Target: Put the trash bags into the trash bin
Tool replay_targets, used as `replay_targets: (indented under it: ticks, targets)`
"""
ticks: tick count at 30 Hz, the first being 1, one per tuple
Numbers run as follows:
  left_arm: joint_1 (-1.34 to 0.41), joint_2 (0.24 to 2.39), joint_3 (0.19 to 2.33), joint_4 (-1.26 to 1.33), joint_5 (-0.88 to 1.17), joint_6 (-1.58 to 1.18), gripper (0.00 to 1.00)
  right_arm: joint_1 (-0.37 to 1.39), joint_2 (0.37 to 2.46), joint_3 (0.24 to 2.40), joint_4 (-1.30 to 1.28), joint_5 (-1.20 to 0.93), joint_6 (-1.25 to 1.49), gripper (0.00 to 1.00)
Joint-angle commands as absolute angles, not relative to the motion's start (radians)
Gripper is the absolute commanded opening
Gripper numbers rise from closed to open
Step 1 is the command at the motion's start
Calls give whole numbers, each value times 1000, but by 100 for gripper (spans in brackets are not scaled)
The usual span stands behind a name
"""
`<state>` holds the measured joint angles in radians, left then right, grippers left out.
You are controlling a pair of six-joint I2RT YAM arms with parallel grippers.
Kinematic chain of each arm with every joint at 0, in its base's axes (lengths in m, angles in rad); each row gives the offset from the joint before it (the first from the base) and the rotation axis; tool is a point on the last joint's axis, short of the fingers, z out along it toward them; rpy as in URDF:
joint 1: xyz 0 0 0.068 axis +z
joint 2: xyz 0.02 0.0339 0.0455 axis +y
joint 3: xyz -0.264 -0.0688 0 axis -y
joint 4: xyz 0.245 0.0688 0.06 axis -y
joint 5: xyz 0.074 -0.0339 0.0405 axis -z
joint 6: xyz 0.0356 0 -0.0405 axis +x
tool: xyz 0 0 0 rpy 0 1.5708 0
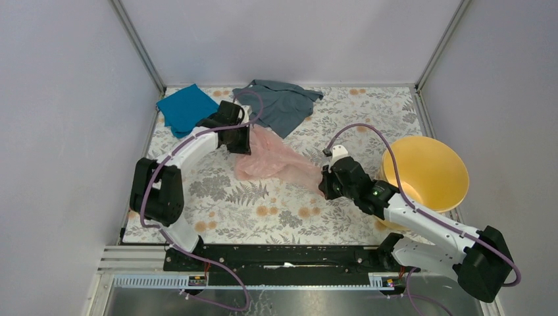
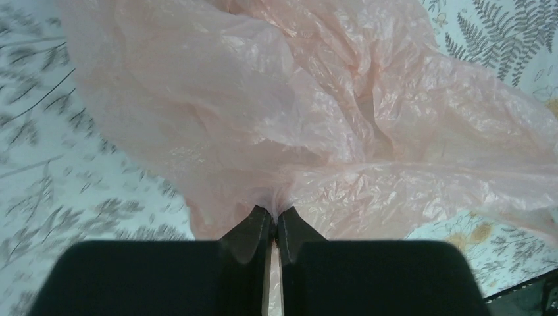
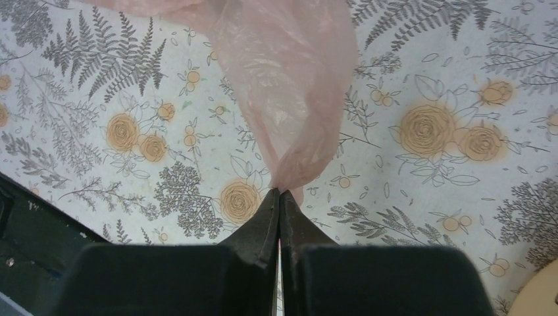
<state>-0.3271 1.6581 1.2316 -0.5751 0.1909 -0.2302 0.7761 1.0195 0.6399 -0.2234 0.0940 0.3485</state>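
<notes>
Showing the left claw (image 2: pixel 275 212) pinching one end of the pink trash bag (image 1: pixel 276 161), which spans the surface (image 1: pixel 276 217); the right claw (image 3: pixel 279 194) pinches its other end. The trash bin (image 1: pixel 431 168), at right, holds nothing visible: transfer remains.

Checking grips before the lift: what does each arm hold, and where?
Both hold the pink trash bag: left fingers pinch its far-left edge, right fingers its right end.

Both arms are reaching inward — the left gripper (image 2: pixel 275 212) and right gripper (image 3: pixel 279 194) are each pinching trash bag (image 2: pixel 316 118) film between closed jaws.
</notes>
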Motion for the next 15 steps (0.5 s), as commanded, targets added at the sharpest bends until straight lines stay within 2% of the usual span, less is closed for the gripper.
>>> replay_targets:
  ticks: [1, 5, 9, 11, 15]
  targets:
    - [-327, 1441, 1155, -577, 86, -309, 5, 775, 983, 647, -268, 174, 364, 0]
    - [-327, 1349, 1048, -549, 120, -425, 5, 775, 1015, 674, -224, 153, 382, 0]
    - [-299, 1433, 1164, -585, 165, -494, 3, 760, 1169, 828, -184, 152, 404, 0]
    - [-259, 1518, 1351, -653, 233, -507, 0, 701, 1297, 1031, -274, 101, 397, 0]
    - [-263, 1639, 2016, -885, 193, -490, 0, 650, 1408, 1605, -574, 147, 291, 0]
